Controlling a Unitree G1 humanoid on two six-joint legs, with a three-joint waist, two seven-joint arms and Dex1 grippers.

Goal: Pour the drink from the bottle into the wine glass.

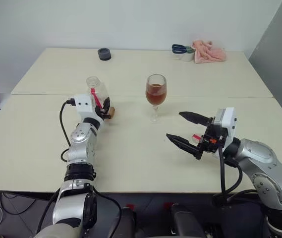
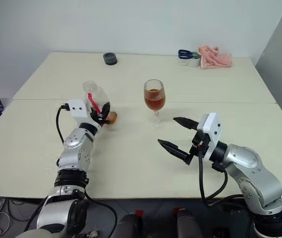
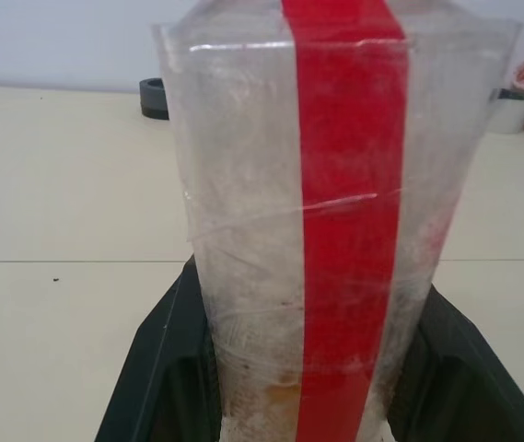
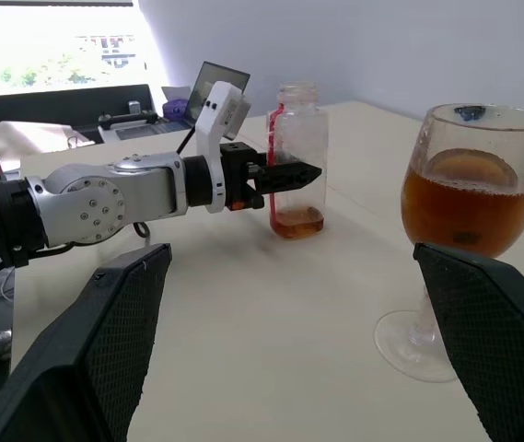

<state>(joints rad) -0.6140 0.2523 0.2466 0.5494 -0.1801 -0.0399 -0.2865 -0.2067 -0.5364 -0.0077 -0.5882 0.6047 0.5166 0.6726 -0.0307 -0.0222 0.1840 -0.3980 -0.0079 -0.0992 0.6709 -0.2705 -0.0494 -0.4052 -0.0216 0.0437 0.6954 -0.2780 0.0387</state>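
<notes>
Left gripper (image 4: pixel 289 175) is clamped on the bottle (image 4: pixel 296 157), upright and nearly empty, toward the table's (image 1: pixel 41 148) left edge. Wine glass (image 1: pixel 156 90) stands mid-table, drink (image 1: pixel 156 95) inside. Right gripper (image 1: pixel 189 130) spread wide nearby; a careless swing could topple that glass.

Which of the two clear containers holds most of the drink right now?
The clear stemmed wine glass, its bowl about half full of amber drink. The small clear plastic bottle with the red strip, gripped by the left hand, keeps just a thin layer at its bottom.
</notes>
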